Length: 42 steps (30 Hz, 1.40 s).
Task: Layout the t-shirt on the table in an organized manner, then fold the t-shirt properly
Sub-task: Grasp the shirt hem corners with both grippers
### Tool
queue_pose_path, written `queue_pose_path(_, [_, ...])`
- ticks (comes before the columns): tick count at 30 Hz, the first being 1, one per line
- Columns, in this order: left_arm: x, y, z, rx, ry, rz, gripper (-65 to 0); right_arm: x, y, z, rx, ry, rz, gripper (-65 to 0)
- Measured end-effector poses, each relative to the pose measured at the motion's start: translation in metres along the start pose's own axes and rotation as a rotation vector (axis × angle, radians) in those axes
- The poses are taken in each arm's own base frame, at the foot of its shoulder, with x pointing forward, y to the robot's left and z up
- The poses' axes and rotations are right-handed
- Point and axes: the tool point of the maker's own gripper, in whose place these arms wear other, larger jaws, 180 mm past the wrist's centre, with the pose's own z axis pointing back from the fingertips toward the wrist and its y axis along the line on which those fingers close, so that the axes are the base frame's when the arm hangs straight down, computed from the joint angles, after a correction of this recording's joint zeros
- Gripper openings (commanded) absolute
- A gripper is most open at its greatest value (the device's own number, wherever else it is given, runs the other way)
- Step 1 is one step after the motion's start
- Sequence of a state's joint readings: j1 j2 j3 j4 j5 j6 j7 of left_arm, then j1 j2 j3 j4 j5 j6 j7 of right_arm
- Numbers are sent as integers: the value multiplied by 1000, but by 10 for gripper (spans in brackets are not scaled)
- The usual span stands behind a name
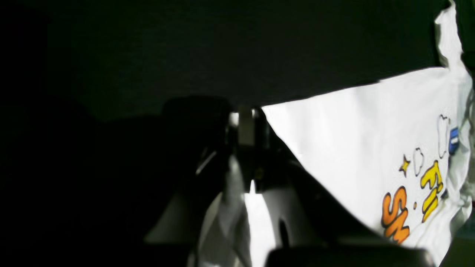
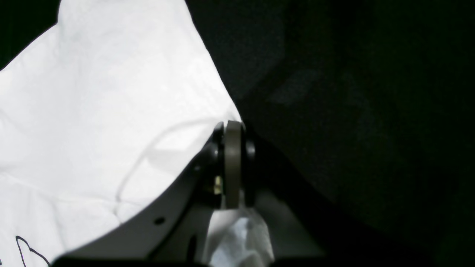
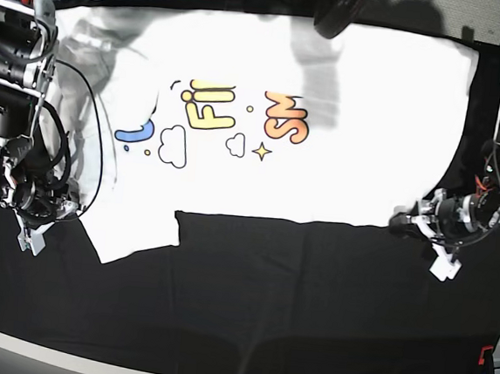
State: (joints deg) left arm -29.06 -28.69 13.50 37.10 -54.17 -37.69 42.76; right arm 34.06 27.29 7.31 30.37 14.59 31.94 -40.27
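black table [image 3: 248,309], t-shirt [image 3: 322,167] spread print-up along far edge. right gripper [image 2: 233,167] pinched shut on sleeve-end edge, left gripper [image 1: 245,148] clamped on hem corner. risk: uneven pull skews cloth, thin hold slips, sleeve bunches near left edge.

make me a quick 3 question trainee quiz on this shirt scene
1. True or false: the shirt lies print side up on the table.
2. Which gripper pinches shirt cloth: A left, B right, C both?
3. The star sits nearest which letters: yellow or orange?

Key: 1 true; 2 C; 3 orange.
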Motion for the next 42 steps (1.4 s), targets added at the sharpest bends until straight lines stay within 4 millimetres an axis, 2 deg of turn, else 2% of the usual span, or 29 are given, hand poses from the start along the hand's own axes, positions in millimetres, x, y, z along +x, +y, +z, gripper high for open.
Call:
queue_pose_path(5, [1, -12, -11, -27, -12, 4, -650, 5, 2, 1, 3, 5, 2, -650])
queue_pose_path(10, [3, 1, -10, 43, -14, -87, -650, 13, 10, 4, 24, 36, 37, -650])
queue_pose_path(16, [2, 2, -10, 48, -10, -95, -650, 36, 38, 11, 165, -17, 30, -650])
queue_pose_path(22, [5, -2, -9, 48, 2, -127, -650, 44, 39, 15, 177, -36, 37, -650])
queue_pose_path(28, [13, -7, 4, 83, 77, -278, -650, 50, 30, 24, 154, -45, 54, -650])
queue_pose_path(31, [22, -9, 10, 134, 47, -303, -650, 61, 36, 32, 181, -104, 62, -650])
queue_pose_path(33, [18, -11, 15, 159, 52, -343, -650, 63, 42, 36, 197, -134, 76, -650])
queue_pose_path(35, [9, -8, 19, 217, 81, -401, -650, 55, 44, 36, 190, -133, 106, -650])
queue_pose_path(38, [-3, -3, 27, 306, 90, -437, -650, 28, 46, 32, 176, -102, 147, -650])
queue_pose_path(42, [-7, -8, 40, 373, 77, -512, -650, -2, 56, 34, 175, -86, 215, -650])
